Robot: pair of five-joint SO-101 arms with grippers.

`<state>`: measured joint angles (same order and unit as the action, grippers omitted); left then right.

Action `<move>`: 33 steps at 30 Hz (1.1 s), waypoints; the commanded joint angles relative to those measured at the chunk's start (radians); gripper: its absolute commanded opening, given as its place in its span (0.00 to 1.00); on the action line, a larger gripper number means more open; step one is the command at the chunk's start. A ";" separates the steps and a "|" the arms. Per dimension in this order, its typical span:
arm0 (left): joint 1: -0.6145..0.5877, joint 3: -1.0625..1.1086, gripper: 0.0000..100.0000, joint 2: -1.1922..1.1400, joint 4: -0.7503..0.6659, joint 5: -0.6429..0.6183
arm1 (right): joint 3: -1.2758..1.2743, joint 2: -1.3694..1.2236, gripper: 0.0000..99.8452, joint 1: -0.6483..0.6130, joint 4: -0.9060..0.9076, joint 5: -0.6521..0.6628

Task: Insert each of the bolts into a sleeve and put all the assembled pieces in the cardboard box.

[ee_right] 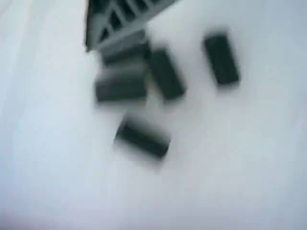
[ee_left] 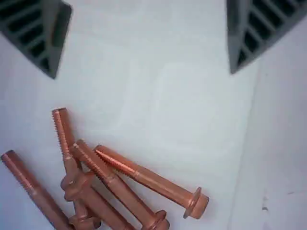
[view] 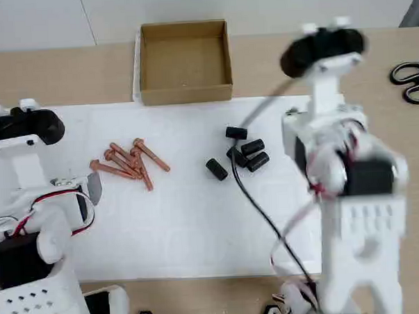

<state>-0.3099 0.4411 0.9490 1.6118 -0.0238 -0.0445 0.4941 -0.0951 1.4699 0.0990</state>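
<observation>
Five copper bolts (view: 130, 164) are piled on the white sheet (view: 185, 234), at 9 o'clock of its centre. In the high view their long axes mostly run from 10 to 4 o'clock, heads toward 10, threaded tips toward 4; one is laid steeper, tip toward 5. They overlap and touch. Five black sleeves (view: 240, 152) are clustered at 3 o'clock of the bolts, well apart from them, lying on their sides with mixed axes; one sleeve (view: 216, 169) is set just off at 8 o'clock of the cluster. The cardboard box (view: 186, 95) is placed at 12 o'clock, touching the sheet's edge. The left gripper (ee_left: 144, 43) is spread wide, released, hung over bare sheet near the bolts. The right gripper (ee_right: 125, 21) is held above the sleeves; its state cannot be told. Scissors (view: 411, 78) are seen at 2 o'clock on the table (view: 67, 73)
</observation>
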 commanded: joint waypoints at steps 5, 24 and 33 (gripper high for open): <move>0.002 -0.045 0.22 -0.012 -0.031 0.006 | 0.210 -0.389 0.18 -0.047 0.263 0.015; -0.003 0.068 0.22 -0.012 -0.051 0.035 | 0.351 -0.621 0.18 -0.128 0.259 0.009; -0.003 0.068 0.22 -0.012 -0.044 0.035 | 0.493 -0.756 0.18 -0.271 0.255 -0.040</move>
<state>-0.3099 0.5117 0.9398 1.5842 0.0176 0.3882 -0.2486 -0.3376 1.7123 0.0867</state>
